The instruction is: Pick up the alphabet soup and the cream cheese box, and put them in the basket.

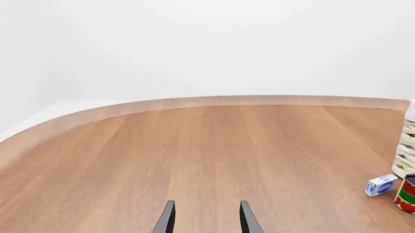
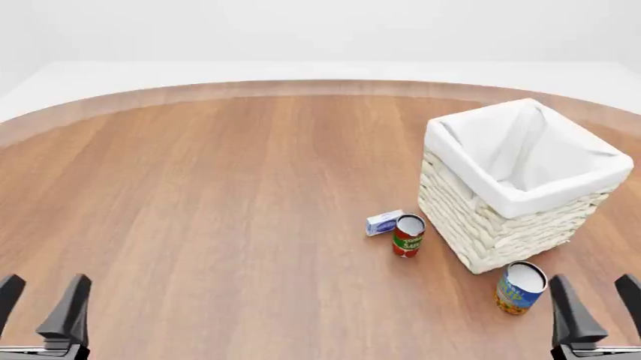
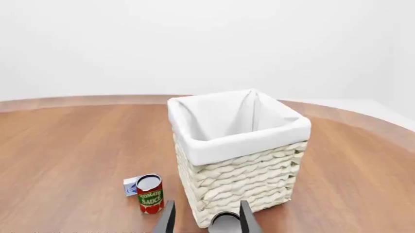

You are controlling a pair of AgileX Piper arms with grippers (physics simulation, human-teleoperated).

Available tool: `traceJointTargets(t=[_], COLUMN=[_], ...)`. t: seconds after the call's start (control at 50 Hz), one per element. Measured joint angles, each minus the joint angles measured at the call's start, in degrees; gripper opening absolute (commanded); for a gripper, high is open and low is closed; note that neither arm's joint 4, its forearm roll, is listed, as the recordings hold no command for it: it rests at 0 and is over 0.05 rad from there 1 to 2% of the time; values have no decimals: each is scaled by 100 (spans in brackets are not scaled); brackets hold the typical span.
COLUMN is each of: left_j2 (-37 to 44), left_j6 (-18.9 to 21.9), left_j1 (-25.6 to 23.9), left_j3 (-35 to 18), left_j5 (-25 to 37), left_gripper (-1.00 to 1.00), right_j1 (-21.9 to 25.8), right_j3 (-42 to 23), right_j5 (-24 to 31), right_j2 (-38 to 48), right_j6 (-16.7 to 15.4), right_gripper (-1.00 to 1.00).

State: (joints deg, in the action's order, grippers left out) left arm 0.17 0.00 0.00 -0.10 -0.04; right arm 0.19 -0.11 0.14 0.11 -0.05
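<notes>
Left wrist view: left gripper (image 1: 206, 219) spread over bare wooden counter (image 1: 194, 155); cream cheese box (image 1: 380, 185) beside the tomato can (image 1: 406, 194).

Front view: right gripper (image 2: 594, 307) spread near the counter's near edge, alphabet soup (image 2: 519, 287) just beside the basket (image 2: 521, 184).

Right wrist view: the soup's top is probably between the fingers.

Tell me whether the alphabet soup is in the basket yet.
Out. The alphabet soup stands upright on the table beside the basket, near the open right pincer.
</notes>
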Motion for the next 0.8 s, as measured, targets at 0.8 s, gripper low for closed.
traceJointTargets(t=[0.8], left_j2=[26], left_j6=[0], left_j1=[0], left_j3=[-15], left_j5=[-7], left_gripper=[100], right_j1=[656], right_j3=[-1370], right_j5=[-117], right_j2=[2065], right_j6=[-1064], right_gripper=[100])
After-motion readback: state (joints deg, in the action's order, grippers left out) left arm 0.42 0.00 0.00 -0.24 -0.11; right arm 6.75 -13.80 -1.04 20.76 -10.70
